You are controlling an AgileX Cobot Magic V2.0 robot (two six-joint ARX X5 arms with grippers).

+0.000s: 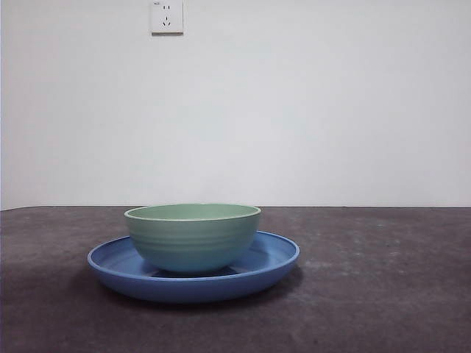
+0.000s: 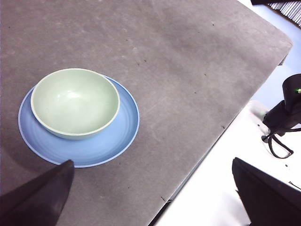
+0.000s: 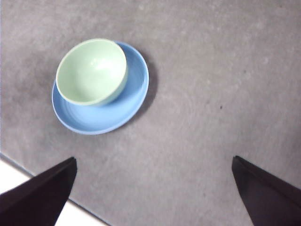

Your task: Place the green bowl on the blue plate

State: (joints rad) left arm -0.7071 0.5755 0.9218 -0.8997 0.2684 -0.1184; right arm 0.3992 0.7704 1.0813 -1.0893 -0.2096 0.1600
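The green bowl (image 1: 193, 237) stands upright on the blue plate (image 1: 274, 256), a little off the plate's middle. Both also show in the left wrist view, bowl (image 2: 74, 102) on plate (image 2: 123, 127), and in the right wrist view, bowl (image 3: 91, 70) on plate (image 3: 131, 101). My left gripper (image 2: 153, 197) is open and empty, high above the table and well apart from the dishes. My right gripper (image 3: 154, 193) is also open and empty, high above the table, away from the dishes. Neither gripper shows in the front view.
The dishes rest on a dark grey table mat (image 1: 368, 294). The mat's edge (image 2: 221, 129) shows in the left wrist view, with a white surface and a black device (image 2: 284, 115) beyond it. A wall socket (image 1: 167, 16) is on the white back wall.
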